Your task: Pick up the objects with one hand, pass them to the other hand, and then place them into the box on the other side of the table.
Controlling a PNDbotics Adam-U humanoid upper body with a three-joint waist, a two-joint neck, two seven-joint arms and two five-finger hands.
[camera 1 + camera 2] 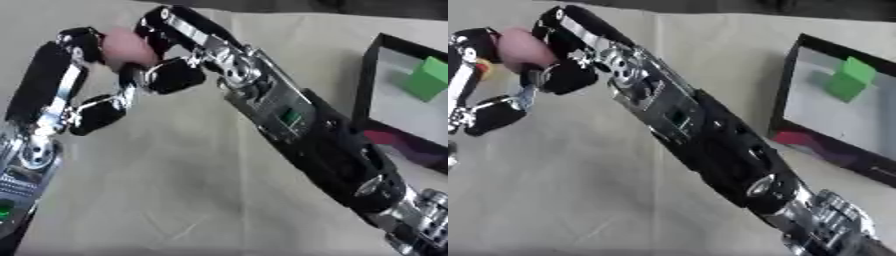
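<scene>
A pink rounded object (127, 47) is held above the table at the upper left, between my two hands. My left hand (48, 75) reaches up from the lower left; its fingertip curls onto the object's left side, with the thumb (98, 114) below. My right hand (188, 40) reaches across from the lower right, its fingers curled over the object's top and right and its thumb (173, 75) underneath. A small yellow patch (483, 65) shows beside the object by the left fingers. The black-walled box (367, 75) stands at the right edge.
Inside the box lies a green block (429, 77); there is magenta on the outside of the box's front wall. My right forearm (324, 145) crosses the beige cloth-covered table (175, 190) diagonally.
</scene>
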